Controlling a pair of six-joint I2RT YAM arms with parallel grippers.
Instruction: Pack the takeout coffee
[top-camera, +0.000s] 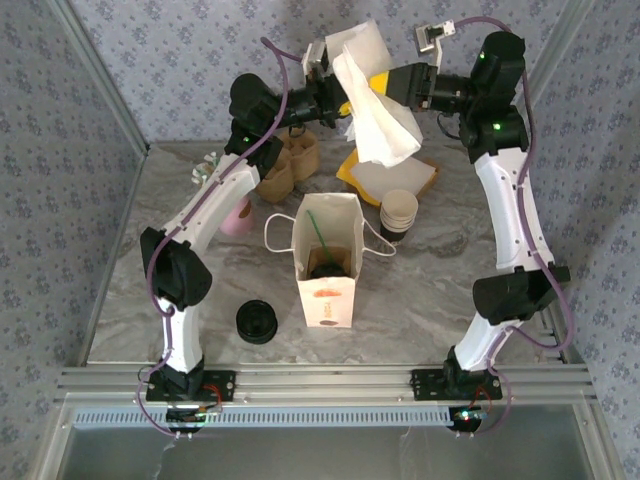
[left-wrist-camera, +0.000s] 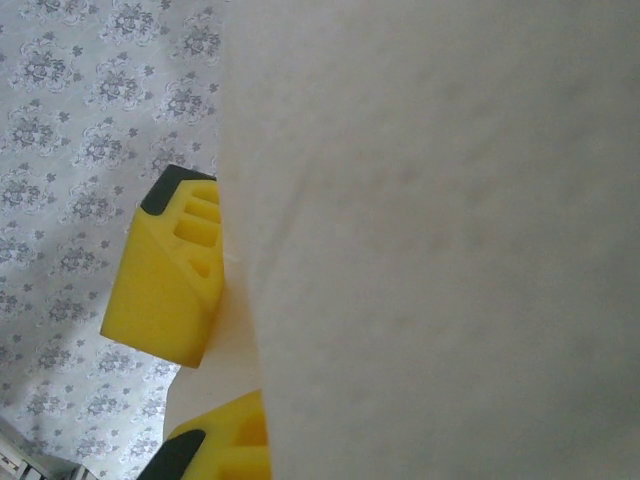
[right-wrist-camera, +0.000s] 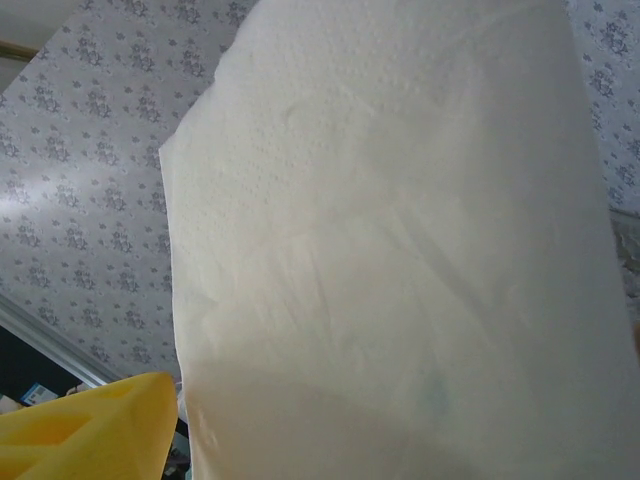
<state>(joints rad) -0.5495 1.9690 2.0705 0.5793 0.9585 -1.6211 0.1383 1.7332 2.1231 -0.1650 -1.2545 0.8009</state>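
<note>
A white paper napkin (top-camera: 378, 115) hangs high over the back of the table between both grippers. My left gripper (top-camera: 343, 100) is shut on its left edge, and in the left wrist view the napkin (left-wrist-camera: 430, 240) covers my own jaws. My right gripper (top-camera: 387, 86) stands open at the napkin's right side. Its two yellow fingers (left-wrist-camera: 165, 285) sit apart with the sheet's edge between them. The napkin (right-wrist-camera: 400, 260) also hangs close in front of the right wrist camera. A white paper bag (top-camera: 327, 285) stands open mid-table. It holds a green straw and a dark round top (top-camera: 330, 268), apparently the takeout coffee's lid.
A stack of lidless cream cups (top-camera: 398, 214) stands right of the bag. A low pile of black lids (top-camera: 257, 321) lies front left. Brown cup carriers (top-camera: 290, 165) and a pink item (top-camera: 237, 216) sit back left. A yellow and brown packet (top-camera: 395, 178) lies under the napkin.
</note>
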